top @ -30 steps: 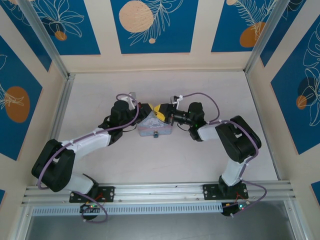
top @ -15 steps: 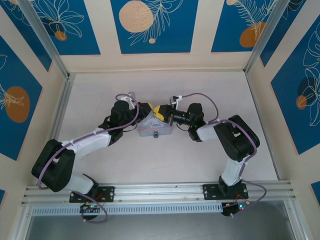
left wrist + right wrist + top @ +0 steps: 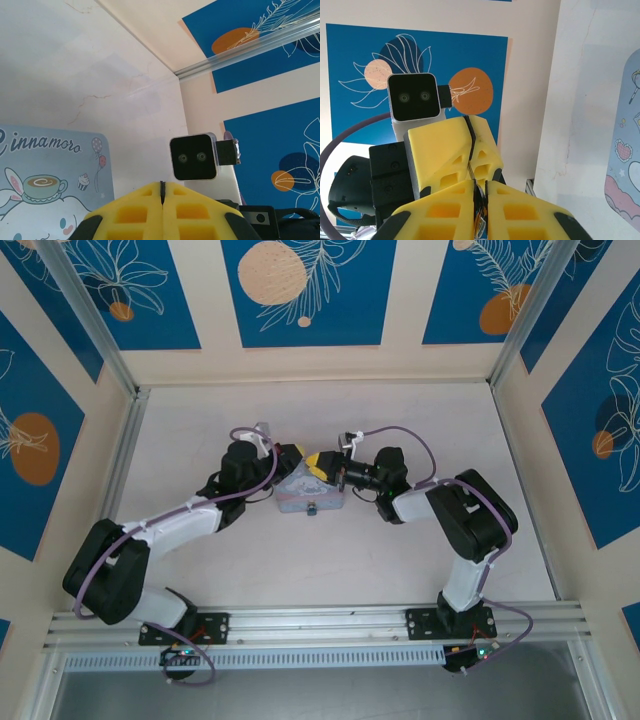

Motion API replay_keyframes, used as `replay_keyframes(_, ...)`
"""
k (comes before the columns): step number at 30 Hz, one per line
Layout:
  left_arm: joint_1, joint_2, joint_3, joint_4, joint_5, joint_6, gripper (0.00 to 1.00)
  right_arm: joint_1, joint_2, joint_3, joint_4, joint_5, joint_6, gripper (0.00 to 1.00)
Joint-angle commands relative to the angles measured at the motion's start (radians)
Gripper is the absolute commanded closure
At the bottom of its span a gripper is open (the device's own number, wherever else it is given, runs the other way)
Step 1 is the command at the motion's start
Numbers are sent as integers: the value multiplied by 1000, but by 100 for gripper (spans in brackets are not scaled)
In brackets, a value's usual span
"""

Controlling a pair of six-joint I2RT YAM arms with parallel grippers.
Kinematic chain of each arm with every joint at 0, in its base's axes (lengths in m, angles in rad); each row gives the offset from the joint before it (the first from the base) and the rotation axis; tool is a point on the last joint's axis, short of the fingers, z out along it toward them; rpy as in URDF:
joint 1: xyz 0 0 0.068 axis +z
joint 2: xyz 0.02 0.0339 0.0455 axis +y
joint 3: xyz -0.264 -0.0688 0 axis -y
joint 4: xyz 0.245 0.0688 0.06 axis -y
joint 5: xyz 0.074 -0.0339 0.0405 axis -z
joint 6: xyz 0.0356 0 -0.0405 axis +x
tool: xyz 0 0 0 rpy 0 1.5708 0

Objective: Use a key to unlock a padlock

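The padlock (image 3: 312, 508), as far as you can make it out from above, is a tiny dark speck at the 6 o'clock edge of the pastel tin (image 3: 298, 494). It is too small to tell how its shackle sits. The tin lies near the middle of the table (image 3: 420, 420).

Your left gripper (image 3: 300, 457) reaches in over the tin's 11 o'clock corner, and your right gripper (image 3: 319, 464) comes in at 1 o'clock. The two sets of yellow tips meet nose to nose above the tin's 12 o'clock edge.

In the left wrist view, the left fingers (image 3: 135, 210) are pressed flat together with only a hairline seam between them. The tin's cartoon lid sits at 8 o'clock.

In the right wrist view, the right fingers (image 3: 440, 210) are drawn in to a narrow dark slit. You cannot tell whether anything is pinched in it. The left tips sit at 12 o'clock, just beyond that slit.
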Motion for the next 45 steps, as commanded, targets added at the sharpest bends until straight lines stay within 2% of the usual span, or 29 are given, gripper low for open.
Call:
replay_keyframes(1,-11,-27,-8,23,-12,-7,100,-5,10,0,29,9,1,89)
replay_keyframes(8,-12,-40,-22,23,-14,-11,100,-22,10,4,23,17,5,100)
replay_keyframes(20,-20,-68,-49,1,-25,-6,100,-27,30,14,20,21,17,100)
replay_keyframes(24,-19,-70,-21,-57,-26,16,99,-31,25,2,25,14,14,100)
replay_keyframes(26,-19,-83,-5,-108,-33,40,87,-40,15,-18,21,14,12,100)
replay_keyframes(31,-20,-157,-16,-238,-42,116,33,-91,-41,-88,-60,-1,-34,100)
replay_keyframes(33,-21,-189,-33,-304,-39,152,21,-111,-74,-99,-132,-13,-71,100)
replay_keyframes(38,-46,-261,-89,-411,-35,261,9,-131,-151,-90,-385,-26,-212,100)
replay_keyframes(39,-61,-274,-106,-421,-39,280,2,-133,-164,-84,-434,-23,-238,100)
replay_keyframes(45,-144,-287,-202,-392,-89,366,0,-135,-190,-76,-585,-5,-308,100)
